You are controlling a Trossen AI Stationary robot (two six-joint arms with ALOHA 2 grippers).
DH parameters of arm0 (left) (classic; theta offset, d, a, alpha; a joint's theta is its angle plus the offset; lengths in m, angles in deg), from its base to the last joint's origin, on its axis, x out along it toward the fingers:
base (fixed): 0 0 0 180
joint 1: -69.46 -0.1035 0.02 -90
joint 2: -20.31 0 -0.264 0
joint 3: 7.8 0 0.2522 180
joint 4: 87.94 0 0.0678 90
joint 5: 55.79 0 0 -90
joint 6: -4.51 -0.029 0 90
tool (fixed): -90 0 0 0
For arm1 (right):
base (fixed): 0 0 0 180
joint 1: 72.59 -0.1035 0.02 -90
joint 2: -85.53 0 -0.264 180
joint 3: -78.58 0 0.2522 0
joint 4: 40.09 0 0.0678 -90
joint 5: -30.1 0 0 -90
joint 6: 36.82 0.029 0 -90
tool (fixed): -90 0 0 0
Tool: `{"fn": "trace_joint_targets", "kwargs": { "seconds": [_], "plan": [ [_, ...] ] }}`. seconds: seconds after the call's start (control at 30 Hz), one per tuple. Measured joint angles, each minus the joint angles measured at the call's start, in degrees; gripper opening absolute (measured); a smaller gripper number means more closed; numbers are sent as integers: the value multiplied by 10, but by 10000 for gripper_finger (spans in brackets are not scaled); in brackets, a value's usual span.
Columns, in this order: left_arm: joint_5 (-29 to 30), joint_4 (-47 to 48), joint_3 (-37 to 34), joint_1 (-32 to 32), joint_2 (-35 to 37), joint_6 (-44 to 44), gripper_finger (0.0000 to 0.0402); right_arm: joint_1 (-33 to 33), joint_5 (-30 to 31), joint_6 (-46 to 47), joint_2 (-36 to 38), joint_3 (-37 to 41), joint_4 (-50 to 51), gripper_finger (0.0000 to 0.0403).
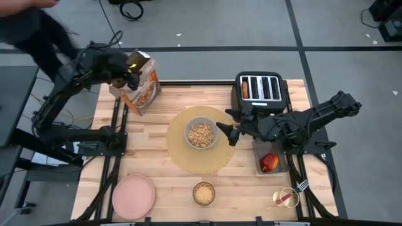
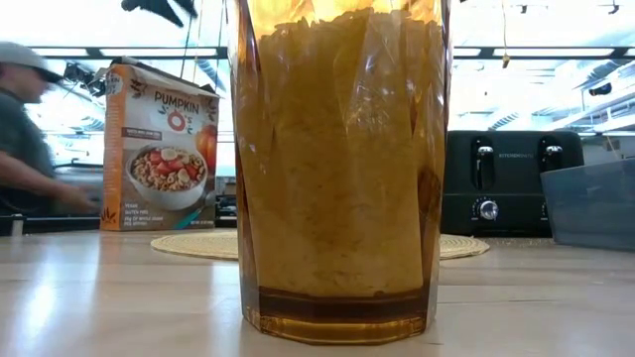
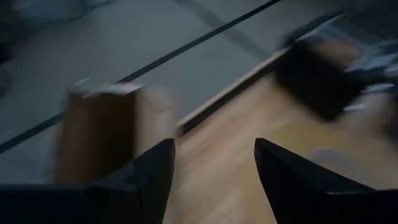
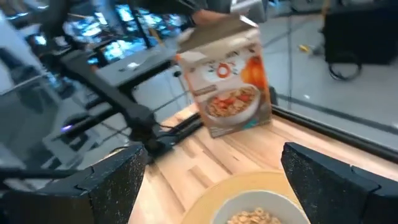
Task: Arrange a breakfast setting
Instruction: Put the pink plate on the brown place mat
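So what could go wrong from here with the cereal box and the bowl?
1. The cereal box stands open at the table's far left corner, with the left gripper open right at it; a nudge could tip it off the table.
2. The right gripper hovers open beside the full bowl; a careless move could scatter cereal onto the placemat.

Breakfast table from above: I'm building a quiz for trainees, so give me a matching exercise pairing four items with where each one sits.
Items:
1. grey bowl
2. pink plate
3. apple
4. cereal box

Places:
A. in a grey bin on the table's right side
B. at the table's far left corner, beside the left gripper
C. on the round tan placemat, holding cereal
D. at the table's near left corner

Pairs: 1-C, 2-D, 3-A, 4-B
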Motion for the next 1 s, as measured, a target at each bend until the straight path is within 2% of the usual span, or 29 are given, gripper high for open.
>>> {"fn": "trace_joint_targets", "kwargs": {
  "seconds": [0.07, 0.17, 0.33, 0.47, 0.6, 0.73, 0.87, 1.0],
  "plan": [
    [-43, -23, 5, 17, 13, 20, 228, 15, -2, 18, 0, -29, 54, 373],
    [-89, -75, 5, 52, 34, 46, 228, 45, -26, 73, -3, -99, 194, 372],
    [-95, -127, 5, 124, 62, 56, 228, 109, -42, 222, -14, -188, 452, 372],
    [-95, -135, 5, 185, 68, 54, 228, 158, -58, 276, -16, -192, 545, 372],
    [-130, -134, 5, 256, 65, 49, 228, 186, -85, 277, -25, -183, 555, 371],
    [-177, -126, 4, 354, 53, 77, 228, 178, -88, 222, -45, -182, 520, 363],
    [-163, -99, -18, 474, 34, 181, 228, 163, -89, 174, -55, -182, 486, 354],
    [-119, -50, -50, 608, 7, 343, 228, 149, -89, 168, -49, -184, 482, 348]
  ]
}}
